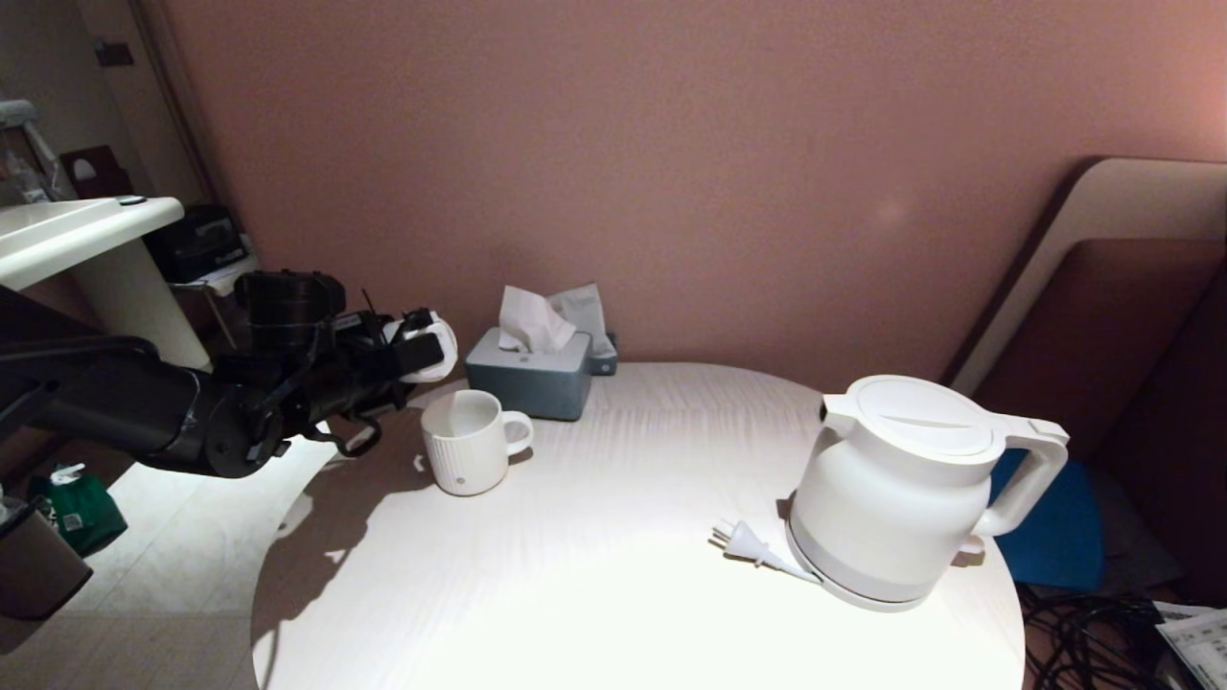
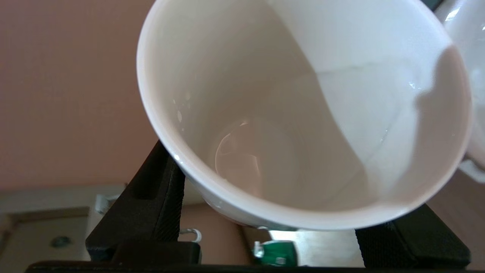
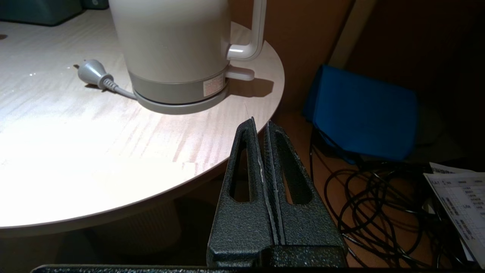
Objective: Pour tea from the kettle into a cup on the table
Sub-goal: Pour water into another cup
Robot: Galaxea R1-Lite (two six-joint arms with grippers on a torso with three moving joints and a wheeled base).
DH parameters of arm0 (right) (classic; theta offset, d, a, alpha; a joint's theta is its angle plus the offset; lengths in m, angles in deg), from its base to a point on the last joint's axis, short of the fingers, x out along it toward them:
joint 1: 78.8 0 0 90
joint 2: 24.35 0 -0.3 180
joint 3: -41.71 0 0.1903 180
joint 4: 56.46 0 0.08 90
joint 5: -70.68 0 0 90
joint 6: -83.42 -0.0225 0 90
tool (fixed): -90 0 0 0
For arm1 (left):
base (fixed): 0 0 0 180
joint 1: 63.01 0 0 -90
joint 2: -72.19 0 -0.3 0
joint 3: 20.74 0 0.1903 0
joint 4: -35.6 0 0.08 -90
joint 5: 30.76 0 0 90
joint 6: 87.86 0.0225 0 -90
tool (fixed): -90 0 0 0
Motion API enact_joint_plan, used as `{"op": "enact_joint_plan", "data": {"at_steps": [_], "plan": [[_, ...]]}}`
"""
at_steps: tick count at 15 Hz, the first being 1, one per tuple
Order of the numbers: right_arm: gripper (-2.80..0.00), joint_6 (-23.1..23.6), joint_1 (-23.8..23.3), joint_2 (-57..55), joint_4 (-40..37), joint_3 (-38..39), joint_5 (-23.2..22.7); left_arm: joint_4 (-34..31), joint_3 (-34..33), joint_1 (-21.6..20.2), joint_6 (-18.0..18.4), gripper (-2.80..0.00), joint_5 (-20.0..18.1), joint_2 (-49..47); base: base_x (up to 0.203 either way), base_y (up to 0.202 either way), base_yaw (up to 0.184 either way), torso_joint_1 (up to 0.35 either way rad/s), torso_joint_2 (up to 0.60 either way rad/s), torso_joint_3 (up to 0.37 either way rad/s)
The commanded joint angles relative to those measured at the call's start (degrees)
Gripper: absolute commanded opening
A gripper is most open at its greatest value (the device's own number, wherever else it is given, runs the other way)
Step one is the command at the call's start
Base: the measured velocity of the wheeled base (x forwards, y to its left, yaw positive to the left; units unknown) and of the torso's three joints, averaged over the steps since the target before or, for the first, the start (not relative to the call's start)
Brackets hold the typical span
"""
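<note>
A: Item one, the table [image 1: 575, 575]: round, pale wood grain, filling the lower centre of the head view. You work over it.

B: Item two?

A: The kettle [image 1: 906, 484], lower right of the head view, seated on its grey base [image 3: 178, 108], lid down, handle facing right. The plug [image 1: 743, 541] lies loose beside it.

B: The grippers?

A: Left gripper [image 2: 273, 235], centre left of the head view, off the table's edge: clamped on the cup [image 2: 303, 113], which you hold tilted and, it appears, with some clear liquid in it. Right gripper [image 3: 265, 151], below the table rim near the kettle: fingers pressed together, holding nothing.

B: Hazards?

A: The ribbed mug [image 1: 470, 450] stands right below your cup's path; set down carelessly and you knock it. Likely, too, the base lifts with the kettle.
</note>
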Motion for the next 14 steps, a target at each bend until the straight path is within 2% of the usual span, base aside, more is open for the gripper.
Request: {"op": "enact_joint_plan", "data": {"at_steps": [1,5,8,12,14], "plan": [[-2.8,0.0,0.0,0.0,0.0,0.0,0.0,0.2,-0.2,0.4,2.9,-2.8,0.2,0.2,0.0,0.0,0.0,0.0,0.0,0.0],[-2.8,0.0,0.0,0.0,0.0,0.0,0.0,0.2,-0.6,0.4,8.3,-2.8,0.6,0.3,0.0,0.0,0.0,0.0,0.0,0.0],[-2.8,0.0,0.0,0.0,0.0,0.0,0.0,0.7,-4.2,0.4,11.1,-2.8,2.1,1.3,0.0,0.0,0.0,0.0,0.0,0.0],[-2.8,0.0,0.0,0.0,0.0,0.0,0.0,8.6,-6.5,0.4,15.2,-2.8,2.2,-0.4,0.0,0.0,0.0,0.0,0.0,0.0],[-2.8,0.0,0.0,0.0,0.0,0.0,0.0,9.3,-6.4,0.5,16.7,-2.8,2.2,-0.8,0.0,0.0,0.0,0.0,0.0,0.0]]}}
